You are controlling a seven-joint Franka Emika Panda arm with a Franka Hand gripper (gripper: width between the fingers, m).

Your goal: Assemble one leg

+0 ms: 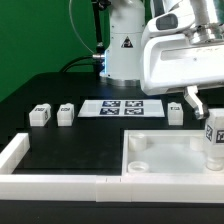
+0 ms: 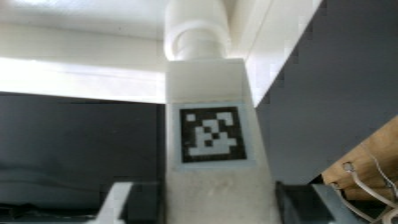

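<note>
The hand (image 1: 210,122) is clamped on the leg (image 1: 213,141), upright over the panel (image 1: 160,152) near four o'clock in the exterior view. Probably light, stiff, slick plastic (tag face too), best pinched on its flat sides at mid-body.

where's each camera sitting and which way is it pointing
Exterior view: off the arm, facing the robot base across the table; the arm and gripper show on its right.
Wrist view: on the wrist, looking along the gripper at the leg, tag facing it; only bits of the gripper show.
Shared: the gripped leg.
</note>
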